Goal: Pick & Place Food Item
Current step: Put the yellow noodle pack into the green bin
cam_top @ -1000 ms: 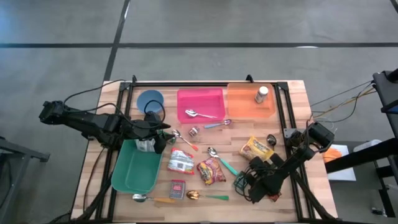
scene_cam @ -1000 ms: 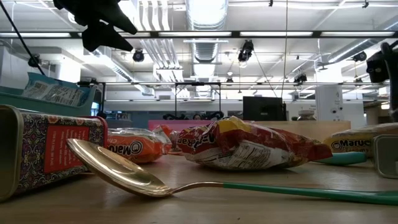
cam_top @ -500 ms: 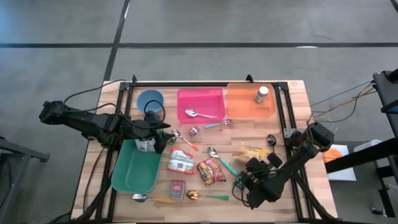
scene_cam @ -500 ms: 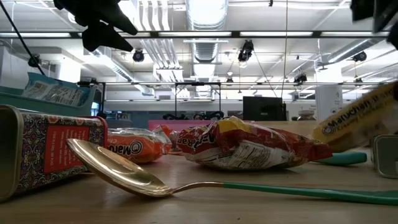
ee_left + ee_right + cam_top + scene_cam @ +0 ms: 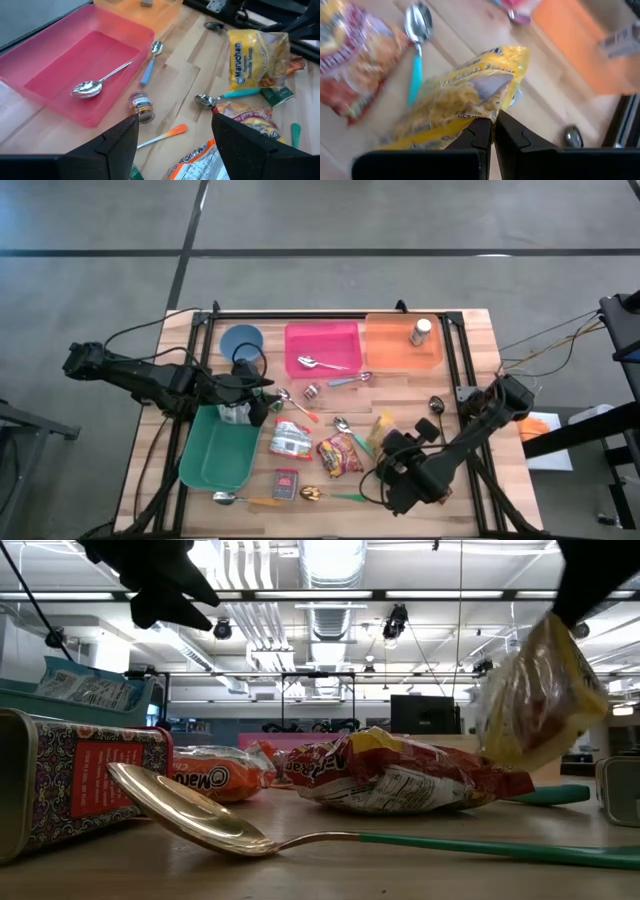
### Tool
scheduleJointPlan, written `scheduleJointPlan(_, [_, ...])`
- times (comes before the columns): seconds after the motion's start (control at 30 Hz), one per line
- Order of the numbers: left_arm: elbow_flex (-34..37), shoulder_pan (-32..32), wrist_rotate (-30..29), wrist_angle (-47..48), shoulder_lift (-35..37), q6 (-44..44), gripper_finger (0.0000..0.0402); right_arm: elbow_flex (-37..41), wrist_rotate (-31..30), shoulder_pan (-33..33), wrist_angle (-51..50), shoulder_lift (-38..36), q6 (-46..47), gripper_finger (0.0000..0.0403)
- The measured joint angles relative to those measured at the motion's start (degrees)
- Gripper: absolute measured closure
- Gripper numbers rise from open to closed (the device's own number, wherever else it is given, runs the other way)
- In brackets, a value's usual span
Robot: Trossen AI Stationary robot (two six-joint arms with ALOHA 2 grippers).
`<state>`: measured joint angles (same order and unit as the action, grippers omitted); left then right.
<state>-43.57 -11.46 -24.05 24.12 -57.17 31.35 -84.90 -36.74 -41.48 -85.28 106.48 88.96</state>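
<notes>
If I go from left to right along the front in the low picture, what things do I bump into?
Patterned tin → gold spoon → orange noodle packet → red noodle packet → yellow noodle packet, hanging in the air from the right gripper.

Pink tray (image 5: 322,348): a metal spoon (image 5: 316,363) lies in it, before me.
Orange tray (image 5: 402,345): holds a small jar (image 5: 421,331).
Green bin (image 5: 220,448): beside my left side.
Blue lid (image 5: 241,340): near pink tray.
Patterned tin (image 5: 70,780): beside gold spoon (image 5: 190,812).
</notes>
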Motion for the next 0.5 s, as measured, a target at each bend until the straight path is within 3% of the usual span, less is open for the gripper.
scheduleJointPlan(0.3, [0.02, 0.02, 0.01, -3.16, 0.00, -1.81, 0.0147, -3.84, -6.16, 1.18, 0.02, 0.00, -9.94, 0.0392])
scheduleJointPlan(0.5, [1.73, 0.04, 1.03, -6.99, 0.02, -1.38, 0.0147, -5.78, -8.35, 1.21, 0.18, 0.00, -21.41, 0.0392])
